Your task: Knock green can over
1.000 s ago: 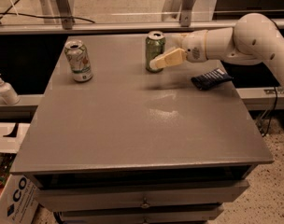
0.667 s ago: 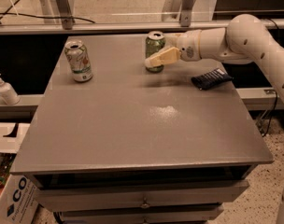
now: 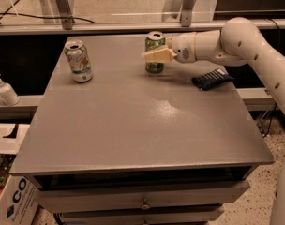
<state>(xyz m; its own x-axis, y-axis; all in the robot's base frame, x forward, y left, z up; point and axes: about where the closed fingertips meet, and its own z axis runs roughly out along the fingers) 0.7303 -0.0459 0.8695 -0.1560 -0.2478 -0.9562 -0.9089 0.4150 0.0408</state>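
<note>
The dark green drink can with a silver top (image 3: 154, 66) stands upright toward the far edge of the grey table (image 3: 133, 130), right of centre. Leftmost, off the table, is a white pump bottle (image 3: 4, 91); next, an upright white can with green and red markings (image 3: 78, 61); then the green can, the white arm's tan gripper (image 3: 148, 56) across its upper body, perhaps touching it, though I cannot tell whether the gripper is parted or closed; rightmost lies a flat black packet (image 3: 212, 78).

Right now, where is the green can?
The green can stands upright near the table's far edge, pincer across its upper half, white can to its left.
</note>
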